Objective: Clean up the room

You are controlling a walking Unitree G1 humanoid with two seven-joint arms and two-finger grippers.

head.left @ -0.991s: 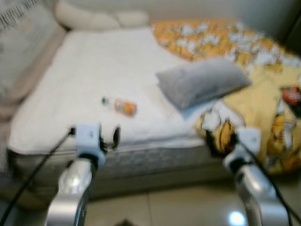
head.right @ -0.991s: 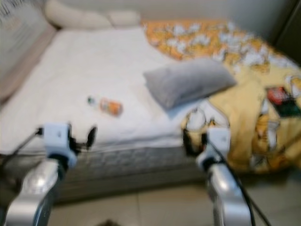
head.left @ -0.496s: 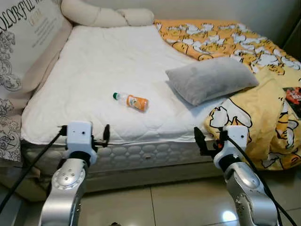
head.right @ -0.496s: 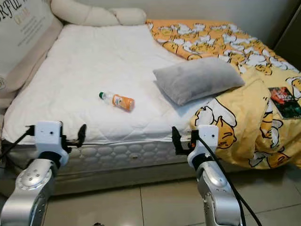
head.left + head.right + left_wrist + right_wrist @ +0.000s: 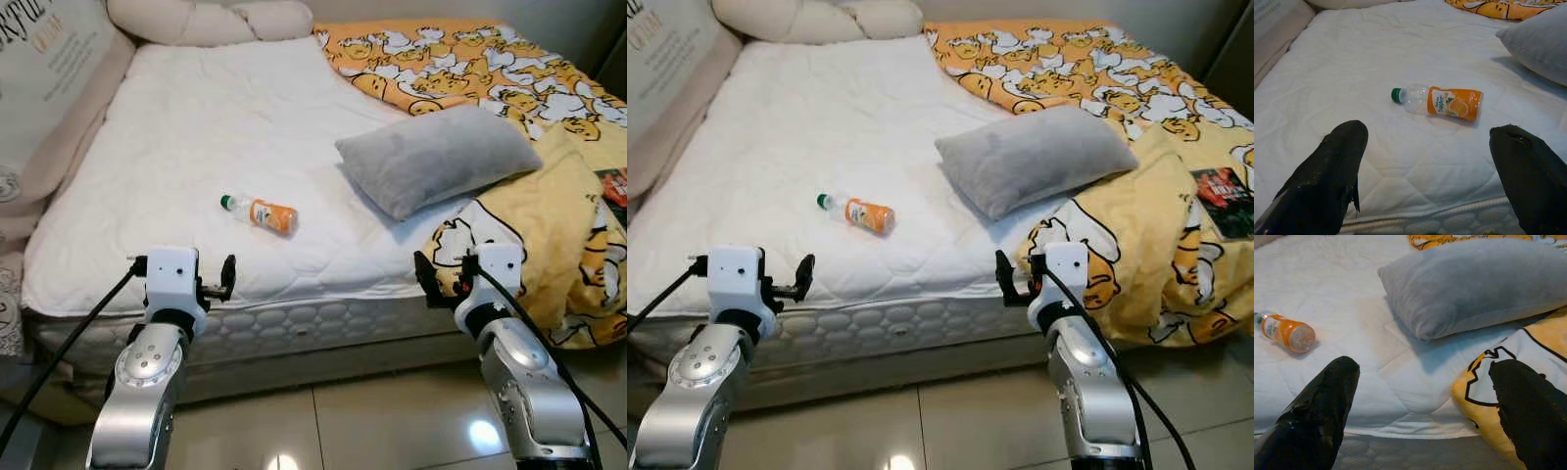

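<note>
A small plastic bottle (image 5: 261,213) with an orange label and a green cap lies on its side on the white mattress (image 5: 176,127), near the front edge. My left gripper (image 5: 227,277) is open, held in front of the bed's edge and short of the bottle (image 5: 1442,101). Further right, my right gripper (image 5: 423,279) is also open. It stands level with the mattress edge, facing the grey pillow (image 5: 1474,284) and the hanging corner of the yellow cartoon blanket (image 5: 1493,377). Nothing is between either pair of fingers.
The grey pillow (image 5: 436,157) lies on the bed's right half, partly on the yellow blanket (image 5: 460,69), which drapes over the bed's edge. A dark red book (image 5: 1221,201) rests on the blanket. Cream bolsters (image 5: 206,18) line the head; a printed cushion (image 5: 44,78) stands left. Tiled floor (image 5: 343,421) lies below.
The picture was blurred a second ago and is sharp now, and the whole view has shifted slightly with the camera. Both arms have moved slightly, and the bottle stays put.
</note>
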